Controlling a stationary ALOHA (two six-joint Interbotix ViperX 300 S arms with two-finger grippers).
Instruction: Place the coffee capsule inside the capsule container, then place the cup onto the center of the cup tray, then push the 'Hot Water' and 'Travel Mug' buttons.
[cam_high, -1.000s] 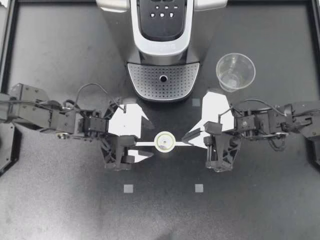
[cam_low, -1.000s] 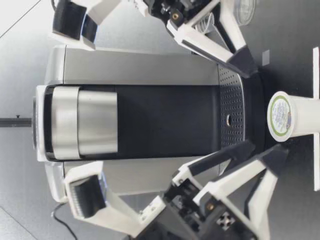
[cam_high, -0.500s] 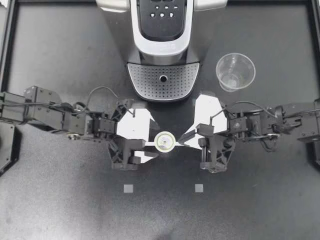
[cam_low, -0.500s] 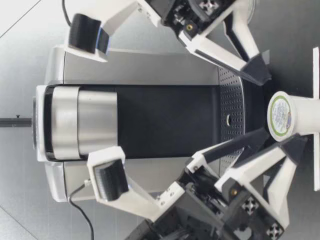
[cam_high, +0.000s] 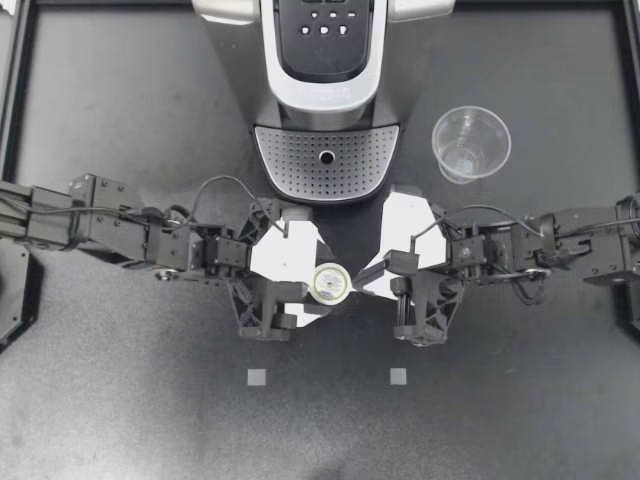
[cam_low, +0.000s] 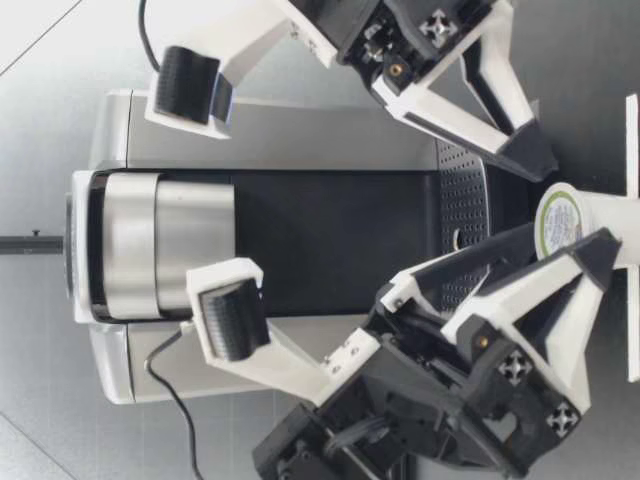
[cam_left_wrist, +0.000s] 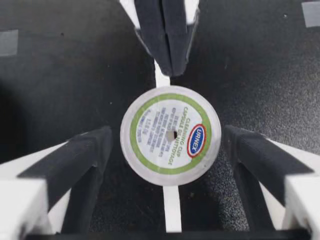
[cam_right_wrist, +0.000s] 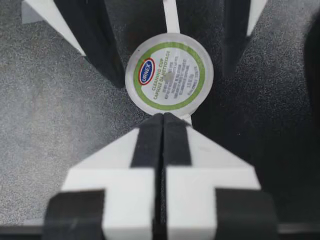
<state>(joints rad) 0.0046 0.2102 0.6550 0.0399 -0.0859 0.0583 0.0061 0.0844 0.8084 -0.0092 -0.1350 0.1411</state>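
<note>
So, where is the coffee capsule (cam_high: 330, 284)?

It stands upright on the bench (cam_high: 120, 420), lid up, just in front of the coffee machine (cam_high: 325, 60) and its cup tray (cam_high: 326, 160). It is not yet in the capsule container. My left gripper (cam_high: 314, 287) straddles it with jaws released, one pad on each side and a sliver of bench between pad and rim.

And the other arm?

My right gripper (cam_high: 364, 281) has its jaws clenched on nothing. The tips point at the capsule from the opposite side, just beside it.

How should the pick go?

I judge the step in hand to be the grasp. Close the left jaws evenly so both pads meet the body at once. The capsule looks light and tapered, so a one-sided push could slide or tip it. Grip below the lid's rim, then lift straight up.

Which view helps most?

The left wrist view shows the capsule centred between the pads. The low view alone gives height, with the dark pad level with the capsule's body, below the lid. In the right wrist view the tips and the rim overlap, so I cannot tell whether they touch. The clear cup (cam_high: 470, 143) shows in the top view, beside the machine and well apart from both grippers.
</note>
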